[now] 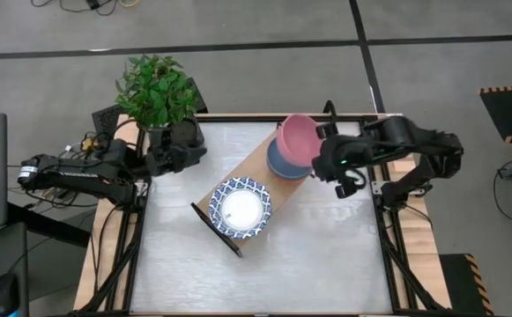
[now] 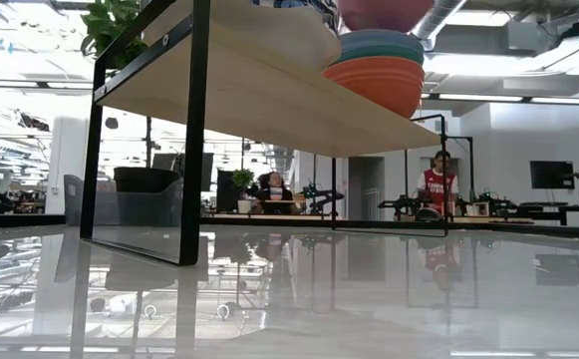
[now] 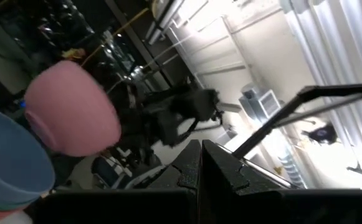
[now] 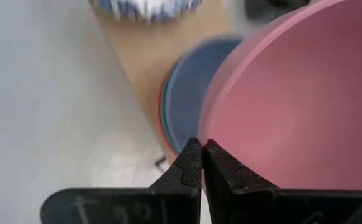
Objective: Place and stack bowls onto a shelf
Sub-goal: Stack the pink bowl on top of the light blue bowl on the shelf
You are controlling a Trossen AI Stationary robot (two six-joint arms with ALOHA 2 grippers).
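A light-wood shelf (image 1: 248, 167) stands slantwise on the table. Near its left end sits a stack of white bowls with blue-patterned rims (image 1: 241, 209). At its far right end a blue bowl (image 1: 280, 164) tops a stack of green and red ones (image 2: 389, 80). Just over that stack is a pink bowl (image 1: 297, 136), tilted, with my right gripper (image 1: 319, 151) shut on it. My left gripper (image 1: 188, 146) stays shut with nothing in it near the plant pot, at the table's far left. My right gripper pinches the pink bowl's rim (image 4: 209, 134) on the side toward the table's right edge, one finger (image 4: 230, 171) inside the bowl and the other outside. The fingers slant downward from the right. The bowl sits tilted; whether its bottom touches the blue bowl, I cannot tell.
A leafy plant in a dark pot (image 1: 156, 88) stands at the table's far left corner, next to my left arm. The pale tabletop (image 1: 326, 255) shows bare in front of the shelf. People sit at desks in the room beyond (image 2: 438, 184).
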